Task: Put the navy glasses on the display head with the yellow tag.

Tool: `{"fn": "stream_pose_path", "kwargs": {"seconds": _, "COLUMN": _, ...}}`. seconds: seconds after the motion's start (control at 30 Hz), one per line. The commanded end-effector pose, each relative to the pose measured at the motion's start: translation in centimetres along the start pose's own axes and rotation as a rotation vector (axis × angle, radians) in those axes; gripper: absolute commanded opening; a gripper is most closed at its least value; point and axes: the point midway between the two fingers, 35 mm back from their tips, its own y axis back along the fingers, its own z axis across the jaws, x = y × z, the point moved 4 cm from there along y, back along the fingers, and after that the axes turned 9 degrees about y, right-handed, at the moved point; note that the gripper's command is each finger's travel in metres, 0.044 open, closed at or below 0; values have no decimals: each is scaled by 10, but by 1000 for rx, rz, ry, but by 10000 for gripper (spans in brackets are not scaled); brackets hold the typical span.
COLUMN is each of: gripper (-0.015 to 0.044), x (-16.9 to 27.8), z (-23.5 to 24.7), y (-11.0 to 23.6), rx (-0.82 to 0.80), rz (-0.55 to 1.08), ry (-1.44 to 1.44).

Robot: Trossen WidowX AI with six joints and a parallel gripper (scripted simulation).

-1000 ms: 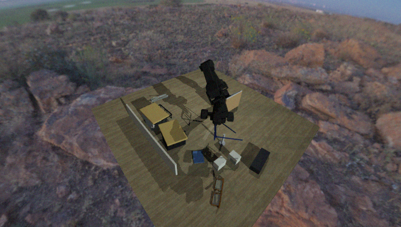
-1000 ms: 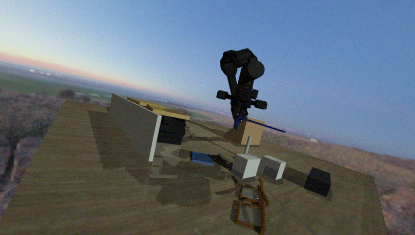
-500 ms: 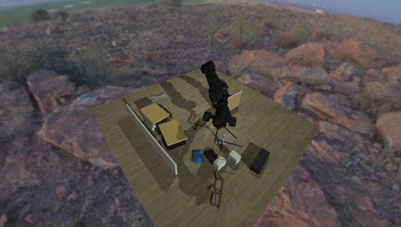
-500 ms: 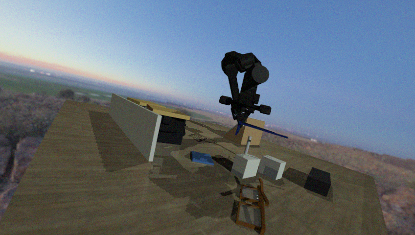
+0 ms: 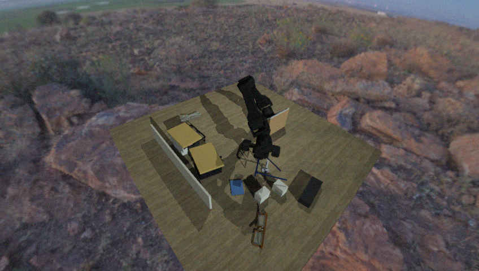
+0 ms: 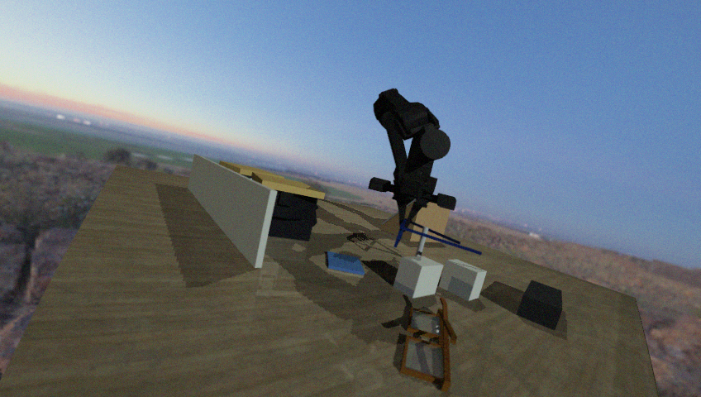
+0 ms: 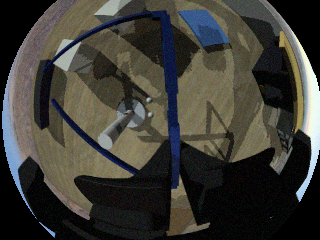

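While the black parallel-jaw gripper (image 6: 412, 216) hangs above a thin grey post (image 6: 421, 247), it is clamped nearly closed on the navy thin-framed glasses (image 6: 432, 237), temples spread over the post. Post stands on a round grey base; two white cubes (image 6: 462, 279) just beside it. Brown-framed glasses (image 6: 426, 348) lie on the wooden tabletop (image 6: 147, 319), nearer the exterior camera. Yellow tag not discernible.

The gripper (image 6: 407, 219) is clamped on the navy glasses (image 6: 426, 236), whose temples reach away from the jaws. Just below the jaws a thin post (image 6: 420, 247) rises from a round grey base.
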Motion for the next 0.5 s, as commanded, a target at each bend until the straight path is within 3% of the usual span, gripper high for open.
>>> {"fn": "stream_pose_path", "kwargs": {"seconds": 0.0, "gripper": 0, "x": -3, "z": -4, "y": -1, "rx": 2, "rz": 1, "ry": 3}}
{"fn": "stream_pose_path", "kwargs": {"seconds": 0.47, "gripper": 0, "x": -8, "z": -10, "y": -1, "rx": 2, "rz": 1, "ry": 3}}
